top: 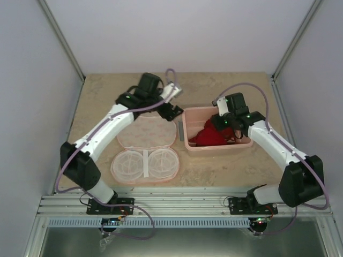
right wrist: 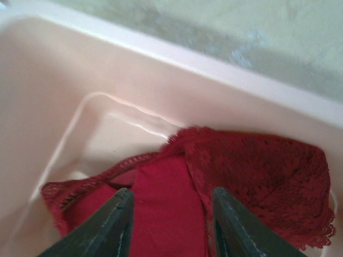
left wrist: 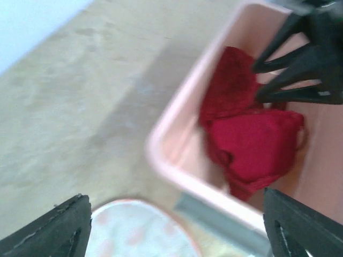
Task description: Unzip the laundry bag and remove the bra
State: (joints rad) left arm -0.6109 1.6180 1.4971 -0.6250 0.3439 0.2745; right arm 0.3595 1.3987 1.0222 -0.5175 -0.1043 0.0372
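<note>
Two arms, the left arm (top: 104, 131) and the right arm (top: 276, 142), reach over a beige speckled counter (top: 102, 91) from its near edge. The laundry bag (top: 146, 134) lies unzipped and spread flat on the counter, on the near side of the left fingers (top: 170, 110). One half is cream with a pink rim, and its far corner lies just under those fingers. The other half shows two round pale cups of lining, lies nearer the arm bases, and meets the first half along one edge. In the left wrist view only a rounded corner of the bag, cream with orange-pink marks, shows between the two fingertips at the bottom edge. The left fingers are spread wide, hold nothing, and hover above the counter between the bag and the pink tub (top: 244, 144). The tub is rectangular; it stands just beside the bag, to the right of the left fingers and directly beneath the right fingers (top: 218, 124). The bra (top: 208, 138), dark red, lies crumpled inside the tub, out of the bag. The right fingers are parted at a moderate width and point down into the tub. In the right wrist view the bra's smooth red panel lies between the two fingertips, and a lace cup spreads past the fingertip on the right of that view. Whether the fingertips touch the fabric cannot be told
</note>
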